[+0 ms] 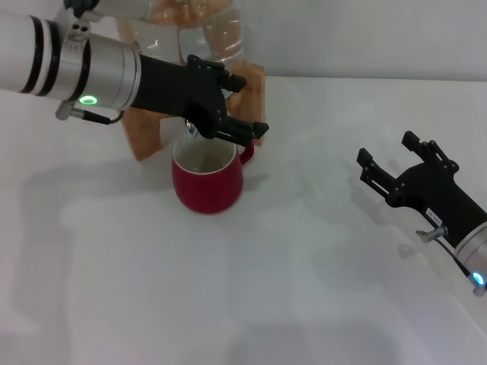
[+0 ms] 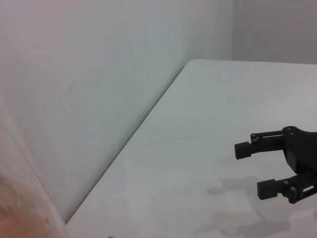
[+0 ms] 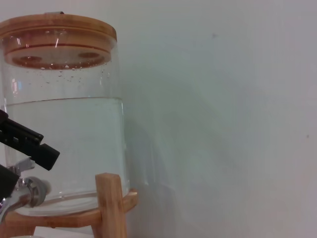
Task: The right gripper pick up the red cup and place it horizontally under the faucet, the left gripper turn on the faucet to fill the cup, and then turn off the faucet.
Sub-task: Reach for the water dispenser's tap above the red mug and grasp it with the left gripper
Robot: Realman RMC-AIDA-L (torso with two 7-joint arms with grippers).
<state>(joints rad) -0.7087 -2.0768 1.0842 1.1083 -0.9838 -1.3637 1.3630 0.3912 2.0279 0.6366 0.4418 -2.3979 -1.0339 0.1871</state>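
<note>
The red cup [image 1: 207, 182] stands upright on the white table, its handle toward the back right, directly below the chrome faucet [image 1: 192, 131] of the clear water jug [image 1: 199, 30]. My left gripper [image 1: 253, 106] reaches across in front of the jug above the cup, fingers apart on either side of the faucet [image 3: 28, 192]. One of its black fingers [image 3: 30, 144] shows just above the tap in the right wrist view. Whether water runs cannot be made out. My right gripper [image 1: 385, 147] hovers open and empty to the cup's right, and it is the open gripper [image 2: 253, 169] in the left wrist view.
The jug [image 3: 64, 144] holds water and carries a wooden lid [image 3: 57, 34]. It sits on a wooden stand [image 1: 144, 133] at the table's back. A plain wall [image 2: 99, 74] runs along the table's rear edge.
</note>
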